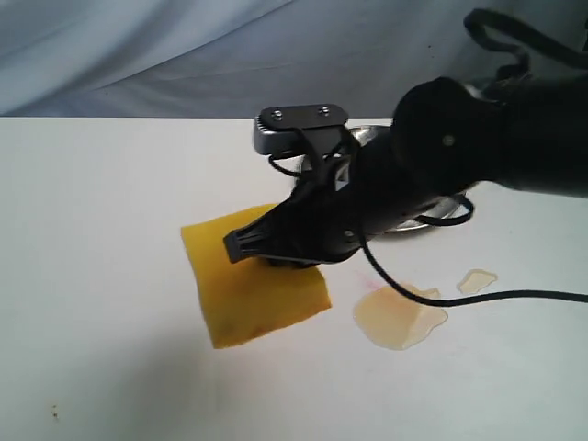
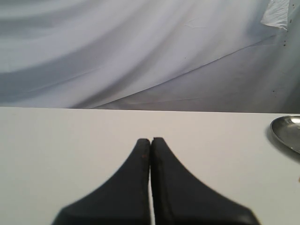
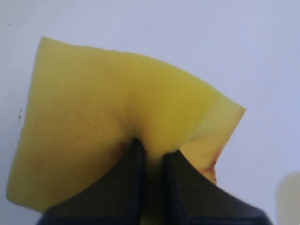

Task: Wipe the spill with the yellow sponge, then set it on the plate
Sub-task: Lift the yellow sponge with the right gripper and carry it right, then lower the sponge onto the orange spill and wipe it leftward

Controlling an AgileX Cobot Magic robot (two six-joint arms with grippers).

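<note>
The yellow sponge (image 1: 253, 296) is held above the white table, left of the spill (image 1: 398, 316), a pale tan puddle with a smaller droplet (image 1: 477, 280) to its right. My right gripper (image 1: 276, 253) reaches across from the right and is shut on the sponge (image 3: 108, 112), pinching a fold of foam between its fingers (image 3: 129, 183). The spill's edge (image 3: 289, 197) shows beside the sponge in the right wrist view. The silver plate (image 1: 432, 220) sits behind, mostly hidden by the right arm. My left gripper (image 2: 151, 140) is shut on nothing, and the plate's rim (image 2: 287, 131) shows off to one side.
A grey-white cloth backdrop (image 1: 184, 55) hangs behind the table. A black cable (image 1: 496, 296) from the right arm runs above the spill. A small dark speck (image 1: 53, 412) marks the table at the front left.
</note>
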